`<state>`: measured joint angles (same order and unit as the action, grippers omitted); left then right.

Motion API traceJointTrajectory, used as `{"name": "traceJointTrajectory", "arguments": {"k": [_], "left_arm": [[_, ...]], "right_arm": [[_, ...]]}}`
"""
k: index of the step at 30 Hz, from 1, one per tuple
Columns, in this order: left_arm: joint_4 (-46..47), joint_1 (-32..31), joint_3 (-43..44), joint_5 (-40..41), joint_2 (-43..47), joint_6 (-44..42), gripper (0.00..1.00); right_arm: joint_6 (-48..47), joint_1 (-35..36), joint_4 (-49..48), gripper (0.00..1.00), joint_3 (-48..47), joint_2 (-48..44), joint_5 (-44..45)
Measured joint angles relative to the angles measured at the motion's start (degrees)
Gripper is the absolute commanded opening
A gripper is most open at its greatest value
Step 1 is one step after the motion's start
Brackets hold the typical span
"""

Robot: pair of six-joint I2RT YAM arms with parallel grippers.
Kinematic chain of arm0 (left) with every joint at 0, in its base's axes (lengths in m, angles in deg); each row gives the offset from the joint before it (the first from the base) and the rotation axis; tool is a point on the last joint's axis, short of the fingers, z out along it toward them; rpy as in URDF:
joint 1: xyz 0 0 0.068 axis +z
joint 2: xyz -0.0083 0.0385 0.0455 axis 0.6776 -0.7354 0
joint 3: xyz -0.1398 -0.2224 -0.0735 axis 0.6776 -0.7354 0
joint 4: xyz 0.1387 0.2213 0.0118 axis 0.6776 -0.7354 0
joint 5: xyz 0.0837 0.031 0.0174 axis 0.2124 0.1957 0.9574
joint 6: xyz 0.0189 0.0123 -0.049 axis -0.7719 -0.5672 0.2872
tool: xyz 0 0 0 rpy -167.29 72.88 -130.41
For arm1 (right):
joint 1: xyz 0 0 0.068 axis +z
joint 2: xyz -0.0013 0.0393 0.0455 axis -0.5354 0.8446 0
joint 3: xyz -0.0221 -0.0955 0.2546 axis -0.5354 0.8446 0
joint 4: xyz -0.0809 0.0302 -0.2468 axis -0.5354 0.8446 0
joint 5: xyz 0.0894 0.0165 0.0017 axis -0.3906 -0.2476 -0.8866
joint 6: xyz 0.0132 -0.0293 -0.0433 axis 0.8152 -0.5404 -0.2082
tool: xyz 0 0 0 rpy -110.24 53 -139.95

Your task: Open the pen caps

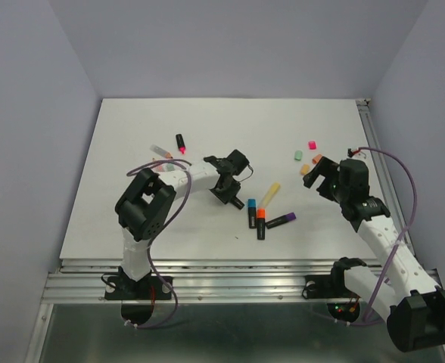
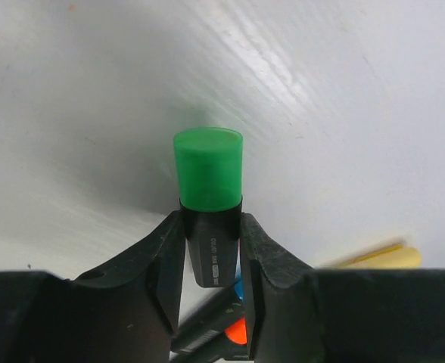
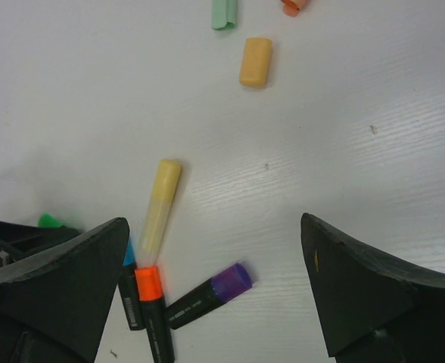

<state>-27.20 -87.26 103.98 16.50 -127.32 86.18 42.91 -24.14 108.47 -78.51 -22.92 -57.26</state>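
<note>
My left gripper (image 2: 212,227) is shut on the black barrel of a highlighter, just below its green cap (image 2: 208,168), which is still on and points away from the wrist. Seen from above, this gripper (image 1: 226,187) hangs left of a cluster of capped pens: blue (image 1: 251,204), orange (image 1: 261,215), purple (image 1: 289,218) and a pale yellow pen (image 1: 269,194). My right gripper (image 3: 215,227) stands open above that cluster, holding nothing; the orange cap (image 3: 148,283) and purple cap (image 3: 231,278) lie below it. Loose caps lie near it: peach (image 3: 256,62), light green (image 3: 224,13), orange (image 3: 292,6).
A loose pink cap (image 1: 312,144) lies at the back right with the other loose caps. Four uncapped pens lie at the back left, a black one with a pink tip (image 1: 181,142) and three pale ones (image 1: 160,150). A metal rail (image 1: 207,276) runs along the table's near edge.
</note>
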Motion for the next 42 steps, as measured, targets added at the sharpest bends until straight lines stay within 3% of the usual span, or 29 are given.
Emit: {"name": "traceJointTrajectory", "arguments": {"k": [4,9,13,17,27,36,39,40,42], "left_arm": [[6.78,-1.68,-5.18,3.41,5.62,-12.61,0.0],[17.59,-8.04,-11.93,9.2,20.41,-29.9,0.0],[30.36,-13.79,-19.76,8.44,32.41,-43.15,0.0],[37.18,-18.05,-23.96,7.19,35.6,-51.04,0.0],[40.17,-22.4,-24.57,6.73,33.9,-60.15,0.0],[37.81,-22.8,-18.82,7.65,28.06,-61.0,0.0],[35.65,-22.82,-17.86,8.33,27.82,-60.78,0.0],[34.99,-22.82,-17.42,8.59,27.61,-60.7,0.0],[33.57,-22.82,-16.26,9.11,26.86,-60.3,0.0]], "right_arm": [[-1.75,0.0,-1.09,1.0,0.0,-1.57,-6.03],[-2.47,-0.02,-5.92,1.0,0.7,-3.37,-19.93],[-2.14,0.11,-9.46,1.0,1.86,-3.5,-30.25],[-0.79,0.5,-12.81,1.0,1.84,-5.49,-34.8],[2.47,3.85,-16.37,1.0,-0.68,-4.48,-37.62],[1.01,15.87,-15.98,0.97,-5.35,4.26,-30.91],[0.52,17.81,-15.47,0.9,-5.64,6.27,-26.75],[0.42,18.18,-15.17,0.82,-5.7,6.6,-25.59],[0.33,18.91,-14.62,0.75,-5.88,7.28,-23.43]]}}
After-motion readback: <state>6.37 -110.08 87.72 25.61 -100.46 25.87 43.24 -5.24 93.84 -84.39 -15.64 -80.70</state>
